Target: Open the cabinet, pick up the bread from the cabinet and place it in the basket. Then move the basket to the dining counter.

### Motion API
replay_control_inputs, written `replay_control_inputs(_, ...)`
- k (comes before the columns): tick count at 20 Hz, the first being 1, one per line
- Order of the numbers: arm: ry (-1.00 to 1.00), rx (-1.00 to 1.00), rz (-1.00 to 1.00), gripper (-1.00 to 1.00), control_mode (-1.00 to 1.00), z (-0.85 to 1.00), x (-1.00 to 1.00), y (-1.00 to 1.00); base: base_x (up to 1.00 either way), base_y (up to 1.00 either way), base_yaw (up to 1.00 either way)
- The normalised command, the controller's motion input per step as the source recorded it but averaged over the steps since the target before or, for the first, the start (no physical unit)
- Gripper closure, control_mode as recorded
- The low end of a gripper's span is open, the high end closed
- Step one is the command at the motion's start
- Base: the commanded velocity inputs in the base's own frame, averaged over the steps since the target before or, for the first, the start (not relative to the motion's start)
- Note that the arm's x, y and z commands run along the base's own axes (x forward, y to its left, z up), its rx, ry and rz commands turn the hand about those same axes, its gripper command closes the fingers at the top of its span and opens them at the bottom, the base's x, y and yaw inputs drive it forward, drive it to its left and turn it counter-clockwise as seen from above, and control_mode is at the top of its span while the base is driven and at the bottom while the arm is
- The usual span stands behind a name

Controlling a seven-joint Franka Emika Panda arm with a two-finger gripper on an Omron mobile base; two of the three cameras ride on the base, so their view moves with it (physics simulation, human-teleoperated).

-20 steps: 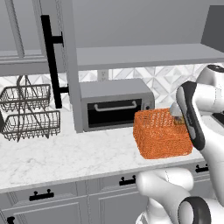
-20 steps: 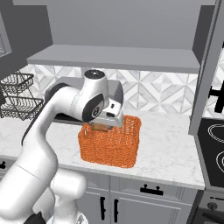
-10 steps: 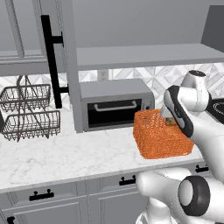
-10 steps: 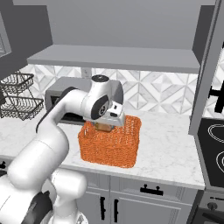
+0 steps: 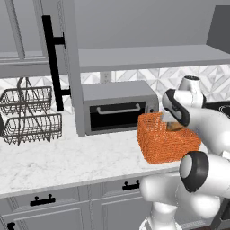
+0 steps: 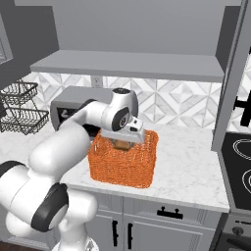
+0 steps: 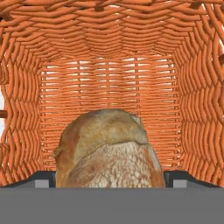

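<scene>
The orange woven basket (image 5: 165, 144) (image 6: 121, 169) stands on the marble worktop in front of the toaster oven. My gripper (image 6: 125, 141) (image 5: 173, 124) reaches down into its top, shut on the bread (image 6: 122, 145) (image 5: 173, 127). In the hand view the golden-brown bread (image 7: 109, 148) sits between both fingertips (image 7: 43, 179), well above the basket floor (image 7: 109, 83). The cabinet (image 5: 148, 57) stands open, its door (image 5: 68, 67) with the black bar handle swung out at the left. The dining counter is out of view.
A grey toaster oven (image 5: 117, 108) sits right behind the basket. A dark two-tier wire rack (image 5: 29, 117) stands at the left of the worktop. The other open door (image 6: 236, 73) hangs at the right, above a stovetop (image 6: 239, 164).
The arm has folded and the hand has sunk lower into the basket's mouth, with the bread still between the fingers. The basket has stayed put.
</scene>
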Motion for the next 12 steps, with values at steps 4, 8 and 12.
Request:
replay_control_inputs(4,0.00,0.00,0.00,1.00,-1.00,-0.59,0.17,-0.12,0.00,0.00,0.00)
replay_control_inputs(8,-0.03,0.00,0.00,1.00,-1.00,-0.49,0.06,-0.02,0.00,0.00,0.00)
replay_control_inputs(12,-0.05,0.00,0.00,1.00,-1.00,-0.34,0.08,0.00,0.00,0.00,0.00)
